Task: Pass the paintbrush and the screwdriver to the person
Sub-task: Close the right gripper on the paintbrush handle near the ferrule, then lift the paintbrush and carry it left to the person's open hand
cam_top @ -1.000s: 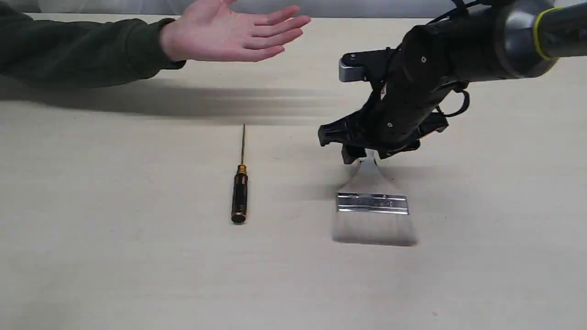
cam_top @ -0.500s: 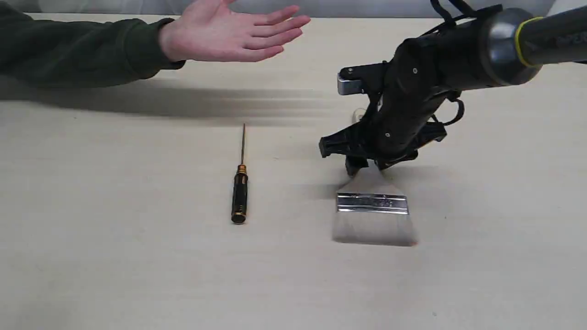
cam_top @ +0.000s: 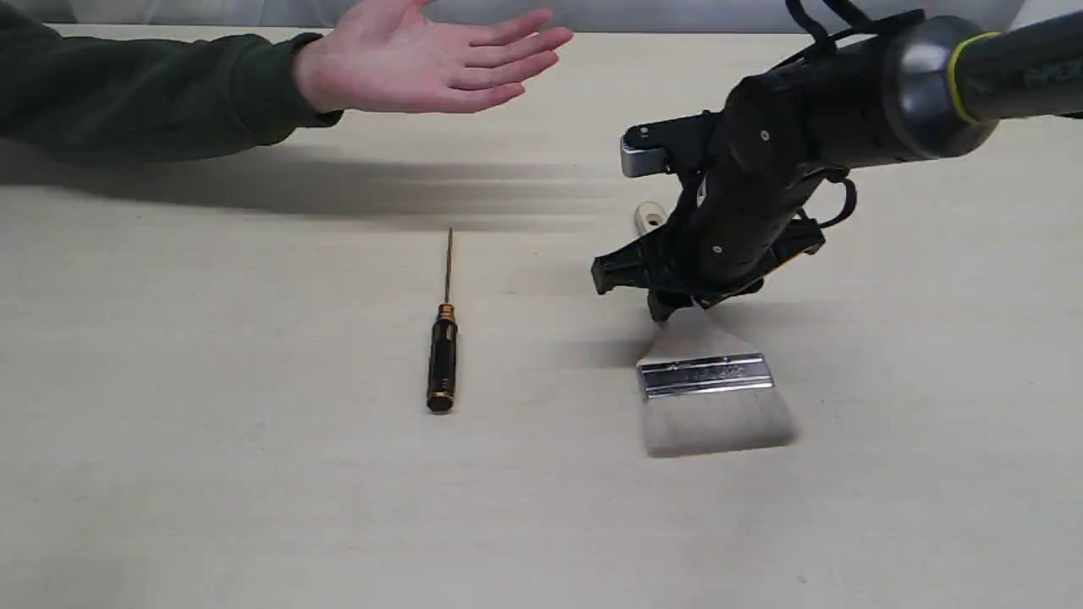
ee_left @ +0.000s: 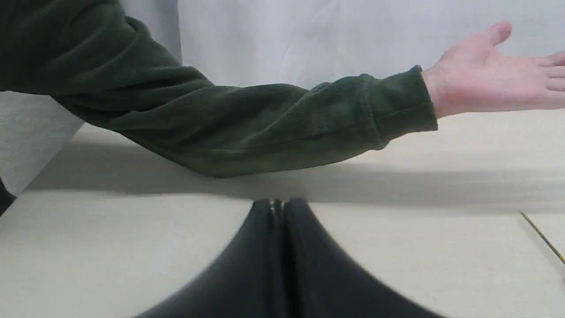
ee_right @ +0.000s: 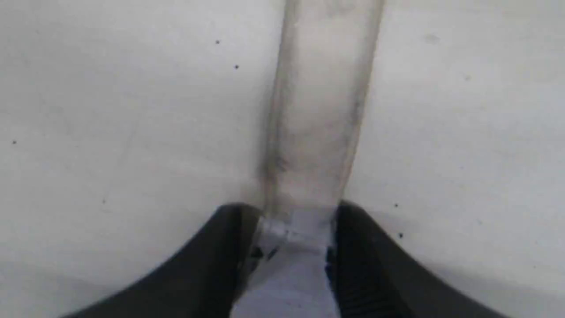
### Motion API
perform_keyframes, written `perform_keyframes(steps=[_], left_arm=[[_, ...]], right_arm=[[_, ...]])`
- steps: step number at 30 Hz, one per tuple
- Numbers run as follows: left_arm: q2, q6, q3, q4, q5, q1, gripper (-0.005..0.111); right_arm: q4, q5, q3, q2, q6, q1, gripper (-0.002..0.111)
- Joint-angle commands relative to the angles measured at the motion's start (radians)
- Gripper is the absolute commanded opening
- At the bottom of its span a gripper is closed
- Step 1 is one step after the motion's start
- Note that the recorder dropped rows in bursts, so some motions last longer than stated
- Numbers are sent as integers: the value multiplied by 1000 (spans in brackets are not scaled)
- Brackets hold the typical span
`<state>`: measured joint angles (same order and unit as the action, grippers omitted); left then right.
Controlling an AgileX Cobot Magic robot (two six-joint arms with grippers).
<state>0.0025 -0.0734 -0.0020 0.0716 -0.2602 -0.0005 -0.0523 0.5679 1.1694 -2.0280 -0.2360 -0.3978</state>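
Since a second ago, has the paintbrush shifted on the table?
Yes. The paintbrush has pivoted: its bristle end swung rightward, away from the unmoved screwdriver, and its ferrule now sits tilted, with the right gripper clamped on the handle.

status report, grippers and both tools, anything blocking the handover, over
Copy: left gripper shut, empty; right gripper shut on paintbrush handle. The screwdriver lies untouched. The person's hand open, palm up; nothing seen in the way.
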Motion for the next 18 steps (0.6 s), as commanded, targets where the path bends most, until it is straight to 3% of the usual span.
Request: perform_keyframes(steps=[1,18], left_arm=[[-2,-2,2,0,12,-7,0],[-2,-2,2,-1,11,-7,0]], right_arm=[[-24,-26,-20,28,-4,1,4],[-42,-115,-138,411,-4,-1,4]])
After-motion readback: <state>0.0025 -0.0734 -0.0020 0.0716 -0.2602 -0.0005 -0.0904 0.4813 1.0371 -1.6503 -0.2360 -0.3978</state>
